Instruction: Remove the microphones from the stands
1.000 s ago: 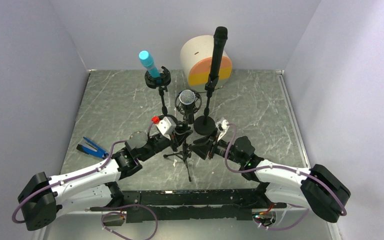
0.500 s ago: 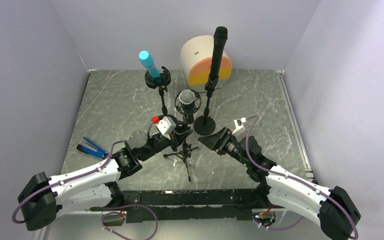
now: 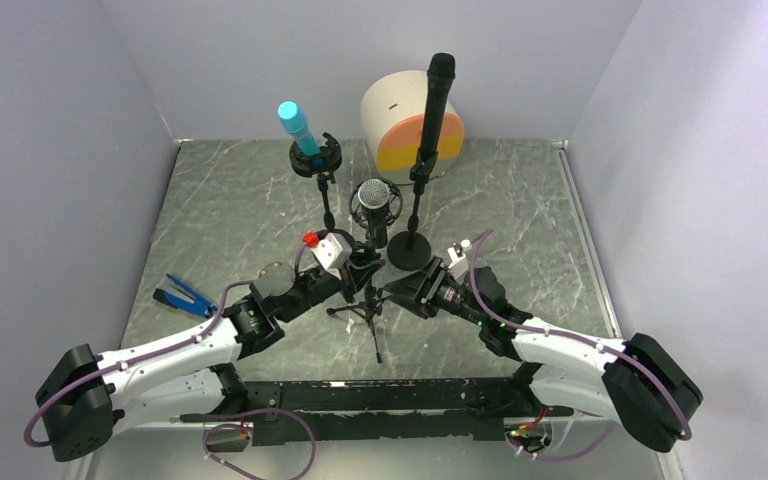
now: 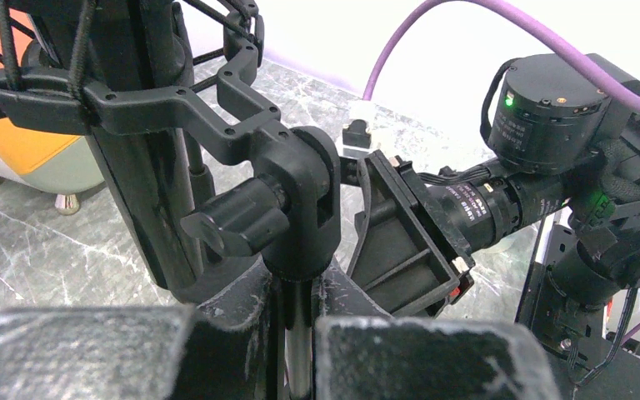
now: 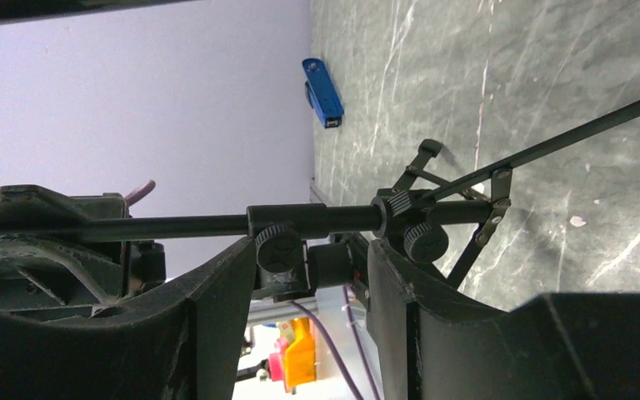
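Right tool [image 3: 397, 290] swung back to stand [image 3: 372, 306]; own wrist view shows it spread astride stand; left tool [image 4: 254, 354] pinching stand

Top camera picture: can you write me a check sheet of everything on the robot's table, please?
Surface: grey marbled table.
Job's things: silver-headed microphone in its mount on the tripod stand.
Clutter: blue tool; white and orange cylinder; black microphone and blue-tipped microphone on other stands.
Grippers: left gripper shut on the tripod stand's pole; right gripper open, fingers right by that pole.
Cables: purple cable along each arm, none snagged that I can see.
Surroundings: plain pale walls.
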Available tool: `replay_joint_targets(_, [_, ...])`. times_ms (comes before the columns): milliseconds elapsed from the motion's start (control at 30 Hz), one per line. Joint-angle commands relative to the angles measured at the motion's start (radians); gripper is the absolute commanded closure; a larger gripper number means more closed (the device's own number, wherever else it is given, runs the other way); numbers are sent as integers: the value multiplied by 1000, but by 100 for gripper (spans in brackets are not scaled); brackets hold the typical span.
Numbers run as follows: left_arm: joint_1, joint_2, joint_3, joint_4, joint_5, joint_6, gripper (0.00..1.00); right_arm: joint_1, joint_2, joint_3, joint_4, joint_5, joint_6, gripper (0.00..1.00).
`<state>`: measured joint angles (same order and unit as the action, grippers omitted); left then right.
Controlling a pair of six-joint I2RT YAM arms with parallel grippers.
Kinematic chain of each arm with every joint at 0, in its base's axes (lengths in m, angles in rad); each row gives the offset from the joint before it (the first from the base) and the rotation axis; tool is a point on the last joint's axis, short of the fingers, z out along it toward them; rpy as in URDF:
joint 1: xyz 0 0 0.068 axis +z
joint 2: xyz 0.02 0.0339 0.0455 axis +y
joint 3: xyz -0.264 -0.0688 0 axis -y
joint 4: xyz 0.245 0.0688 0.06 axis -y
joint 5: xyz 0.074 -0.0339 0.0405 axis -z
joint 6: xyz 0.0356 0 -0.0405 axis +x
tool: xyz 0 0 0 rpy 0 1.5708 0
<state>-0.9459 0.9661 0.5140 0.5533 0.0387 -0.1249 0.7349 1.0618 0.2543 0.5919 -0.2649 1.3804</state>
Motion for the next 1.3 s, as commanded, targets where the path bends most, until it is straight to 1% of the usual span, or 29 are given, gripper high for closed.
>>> replay_joint_targets(0, [1,-13,17,14,4,7,97,6,8,26,106,-30,26,46])
replay_joint_targets(233, [1,-13,18,12,4,10,97,7,12,31,103,-36,20,49])
replay_joint_targets(433, [1,-23,13,8,-6,17,97,22,36,18,165,-33,29,49])
replay_joint_targets(567, [1,-20,17,3,-2,18,97,27,52,29,171,-32,16,55])
replay_joint_targets(633, [1,-17,17,5,0,16,98,27,64,27,193,-35,16,59])
replay_joint_targets(767, [1,-16,15,11,-2,14,97,29,95,20,236,-57,30,64])
replay_joint_targets(900, [1,-12,8,28,-2,10,97,35,117,15,282,-66,34,65])
replay_joint_targets(1000, [1,-14,6,27,-3,8,97,38,118,13,283,-63,33,65])
replay_joint_targets(1067, [1,-16,6,27,-4,7,97,39,111,14,277,-63,28,61])
replay_joint_targets(1133, [1,-19,7,22,-6,8,97,39,103,17,256,-63,21,59])
replay_joint_targets(1267, [1,-22,4,23,-7,7,97,40,91,9,245,-51,17,63])
